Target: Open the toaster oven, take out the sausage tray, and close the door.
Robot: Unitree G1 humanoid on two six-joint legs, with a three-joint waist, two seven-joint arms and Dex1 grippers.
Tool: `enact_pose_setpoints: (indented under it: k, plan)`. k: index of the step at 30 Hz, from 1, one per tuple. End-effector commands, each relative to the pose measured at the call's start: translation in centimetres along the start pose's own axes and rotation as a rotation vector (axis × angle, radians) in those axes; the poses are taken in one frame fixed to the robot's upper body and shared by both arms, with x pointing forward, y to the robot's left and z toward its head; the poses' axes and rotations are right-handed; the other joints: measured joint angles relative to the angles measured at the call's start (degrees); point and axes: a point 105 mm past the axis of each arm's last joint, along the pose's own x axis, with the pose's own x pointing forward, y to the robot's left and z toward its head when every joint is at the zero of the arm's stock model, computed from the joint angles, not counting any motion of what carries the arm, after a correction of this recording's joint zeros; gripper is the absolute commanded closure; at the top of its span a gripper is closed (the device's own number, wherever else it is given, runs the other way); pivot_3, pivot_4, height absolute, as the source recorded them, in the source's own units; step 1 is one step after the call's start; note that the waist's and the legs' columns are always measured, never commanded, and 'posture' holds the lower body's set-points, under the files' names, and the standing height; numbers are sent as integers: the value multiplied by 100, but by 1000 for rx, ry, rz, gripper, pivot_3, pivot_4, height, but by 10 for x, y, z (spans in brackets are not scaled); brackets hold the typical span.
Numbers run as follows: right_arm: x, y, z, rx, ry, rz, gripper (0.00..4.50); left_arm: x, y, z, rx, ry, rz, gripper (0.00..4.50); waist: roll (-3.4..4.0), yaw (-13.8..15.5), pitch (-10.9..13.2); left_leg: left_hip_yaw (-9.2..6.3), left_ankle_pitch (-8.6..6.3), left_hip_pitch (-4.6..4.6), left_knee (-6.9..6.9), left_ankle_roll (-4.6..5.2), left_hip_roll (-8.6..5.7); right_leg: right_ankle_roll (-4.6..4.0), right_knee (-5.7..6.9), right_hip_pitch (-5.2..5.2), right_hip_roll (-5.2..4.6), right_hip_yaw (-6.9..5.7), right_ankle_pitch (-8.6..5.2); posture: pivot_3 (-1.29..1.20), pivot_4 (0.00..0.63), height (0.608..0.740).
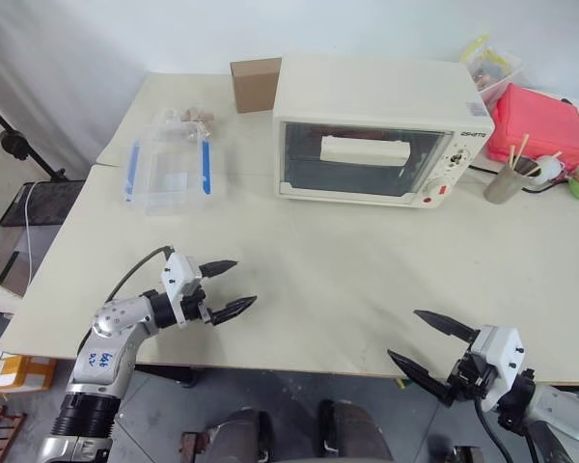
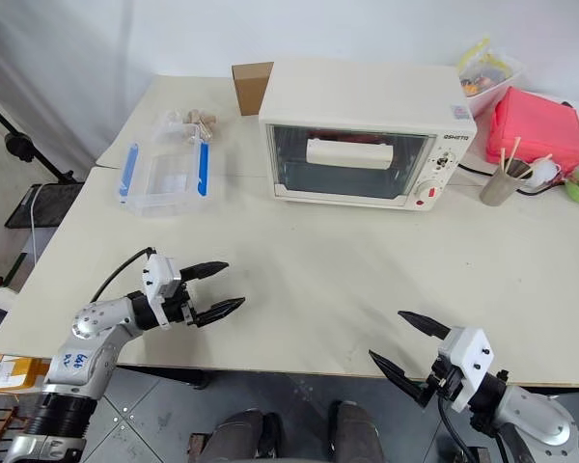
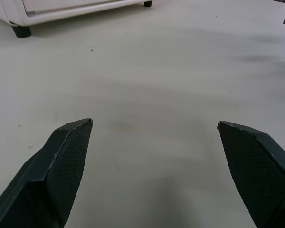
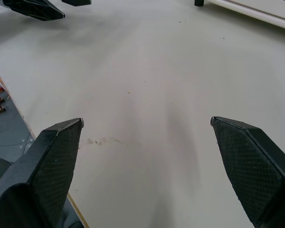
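Head stereo pair looks down over table point(image 1: 309, 280); wrist views skim tabletop low, facing inward.

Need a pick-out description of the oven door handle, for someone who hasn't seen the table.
Start at the cream-white boxy toaster oven at the back of the pale table. Its front is a dark glass door in a cream-white frame. The handle is the wide white bar across the upper glass, unlike the small round knobs and red button on the right-hand panel.

Left gripper point(image 1: 228, 286) and right gripper point(image 1: 419, 341) both level, jaws spread wide, nothing held.
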Motion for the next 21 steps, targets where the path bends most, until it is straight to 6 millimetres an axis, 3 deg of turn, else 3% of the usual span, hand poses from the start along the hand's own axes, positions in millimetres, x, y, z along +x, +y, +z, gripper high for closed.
enact_pose_setpoints:
  k: [1, 4, 8, 12, 21]
  plan:
    - [5, -1, 10, -3, -43, 3, 0, -3, 2, 9, 50, -23, 29, 26, 0, 0, 0, 0, 0, 0, 0, 0, 0, 0, 0, 0, 0, 0, 0, 0, 150, 740]
    - [18, -24, 30, 28, -122, -53, 0, -17, 9, 25, -21, -105, 75, 26, -1, -56, 0, 2, 0, 0, 4, 1, 1, 0, 1, 0, 0, 3, 0, 0, 150, 740]
    - [38, -56, 66, 71, -246, -47, 0, -52, 4, 64, -204, -321, -46, 26, -1, -122, 1, 0, 3, 2, 10, -1, 7, -3, 14, -4, 0, 1, 1, 0, 150, 740]
    - [59, -71, 85, 88, -310, -19, 0, -50, 1, 61, -118, -228, -5, 26, 6, -48, 2, -20, 3, -1, 6, -2, 6, -5, 18, -3, -1, -19, 1, 0, 150, 740]
    - [101, -104, 114, 82, -401, -73, 0, -49, -18, 47, -119, -203, -18, 26, 5, -33, 2, -11, 4, -13, 15, 9, 5, -4, 18, 3, -1, -36, 1, 0, 150, 740]
